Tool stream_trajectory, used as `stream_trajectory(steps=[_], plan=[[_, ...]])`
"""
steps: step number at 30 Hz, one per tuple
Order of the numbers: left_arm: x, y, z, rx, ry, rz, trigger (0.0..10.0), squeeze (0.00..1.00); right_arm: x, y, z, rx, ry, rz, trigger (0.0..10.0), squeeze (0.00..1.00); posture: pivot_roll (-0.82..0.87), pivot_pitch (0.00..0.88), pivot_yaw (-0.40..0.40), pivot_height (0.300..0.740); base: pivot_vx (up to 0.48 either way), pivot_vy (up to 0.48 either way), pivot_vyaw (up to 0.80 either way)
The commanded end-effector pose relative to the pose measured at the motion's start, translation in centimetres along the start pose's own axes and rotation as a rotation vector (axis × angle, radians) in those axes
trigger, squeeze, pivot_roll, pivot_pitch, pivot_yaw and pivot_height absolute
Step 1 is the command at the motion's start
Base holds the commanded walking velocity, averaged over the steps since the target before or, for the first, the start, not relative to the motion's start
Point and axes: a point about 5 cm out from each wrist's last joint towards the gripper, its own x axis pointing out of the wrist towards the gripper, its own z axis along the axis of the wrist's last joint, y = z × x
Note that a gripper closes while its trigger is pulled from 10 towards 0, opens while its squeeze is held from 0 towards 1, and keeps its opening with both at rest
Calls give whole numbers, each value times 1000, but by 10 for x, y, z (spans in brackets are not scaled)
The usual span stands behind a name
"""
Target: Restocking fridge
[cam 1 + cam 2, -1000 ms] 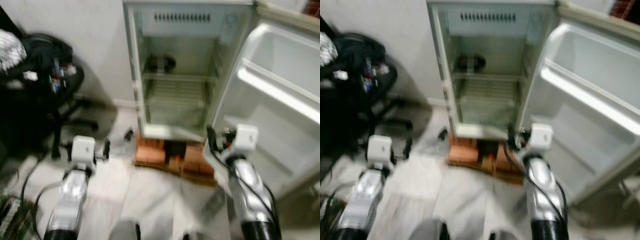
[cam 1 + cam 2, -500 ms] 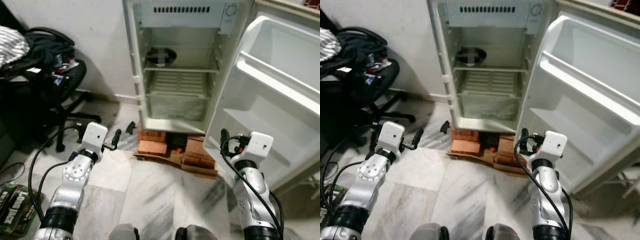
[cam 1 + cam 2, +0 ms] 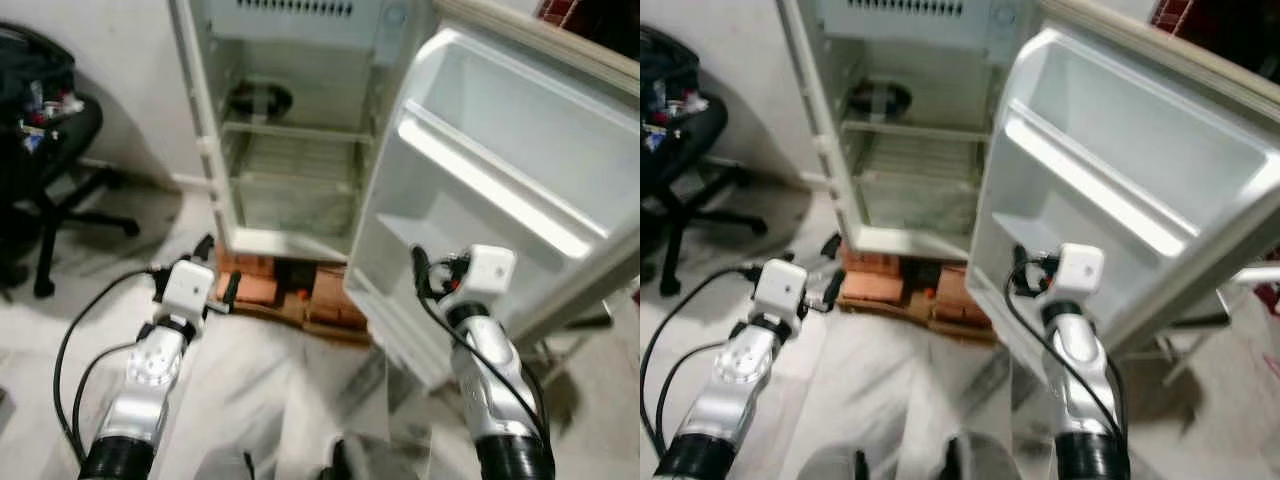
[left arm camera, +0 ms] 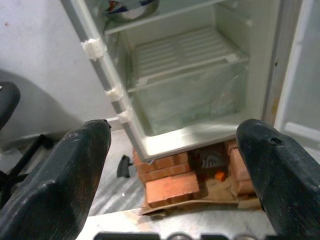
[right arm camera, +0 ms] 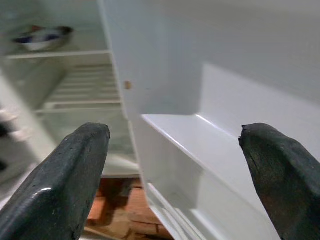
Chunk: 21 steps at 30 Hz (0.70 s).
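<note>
Two grippers hang low before a small white fridge [image 3: 300,130]. Far left stands a black chair [image 3: 45,150]. Next, the left gripper [image 4: 170,165] holds its fingers wide apart, empty. Inside the fridge a bowl [image 3: 258,100] sits on the top shelf; bricks [image 4: 167,182] lie underneath. The right gripper [image 5: 180,170], also spread and empty, faces the open door [image 3: 500,180].

The floor [image 3: 270,370] is pale marble with grey streaks. Red bricks [image 4: 167,185] sit on it, on a flat piece of brown cardboard [image 3: 330,328], and the white fridge [image 3: 290,120] stands on the bricks with its door [image 3: 500,180] wide open. Inside, a bowl [image 4: 131,7] rests on the top shelf [image 4: 165,15]. The wire shelf [image 4: 185,52] below it holds nothing. A black office chair [image 3: 45,190] stands on the floor to the left.
</note>
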Motion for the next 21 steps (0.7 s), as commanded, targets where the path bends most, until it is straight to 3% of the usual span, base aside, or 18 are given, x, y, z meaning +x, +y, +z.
stream_trajectory(steps=[1, 4, 5, 6, 9, 11, 14, 17, 21], plan=[[-1, -5, 2, -7, -11, -13, 10000, 0, -1, -6, -1, -5, 16, 5, 10000, 1000, 35, 93, -58, 740, 0, -420, 0], [-5, -6, 0, -22, -2, -21, 10000, 0, -4, 2, -5, 25, 59, 111, 10000, 1000, 34, 92, -59, 740, -170, -410, 0], [-6, -7, 0, -21, 1, -31, 10000, 0, -7, 9, -8, 52, 95, 211, 10000, 1000, 33, 93, -59, 740, -304, -371, 0], [-6, -7, 0, -21, 1, -31, 10000, 0, -7, 9, -8, 52, 95, 211, 10000, 1000, 33, 93, -59, 740, -304, -371, 0], [-7, -9, 0, -27, -1, -47, 10000, 0, -20, 19, -15, 75, 206, 444, 10000, 1000, 29, 97, -57, 740, -435, -82, 0], [-7, -9, 0, -27, -2, -48, 10000, 0, -21, 19, -16, 73, 219, 462, 10000, 1000, 29, 98, -57, 740, -461, 0, 0], [-9, -9, 1, -25, -1, -55, 10000, 0, -32, 18, -18, 82, 295, 618, 10000, 1000, 29, 101, -54, 740, -469, 0, 0], [-10, -9, 0, -26, 7, -56, 10000, 0, -37, 13, -19, 47, 331, 684, 10000, 1000, 32, 103, -52, 740, -469, 0, 0], [-10, -9, 0, -17, 12, -63, 10000, 0, -27, -3, -19, -42, 331, 604, 10000, 1000, 33, 105, -50, 740, -467, 0, 0]])
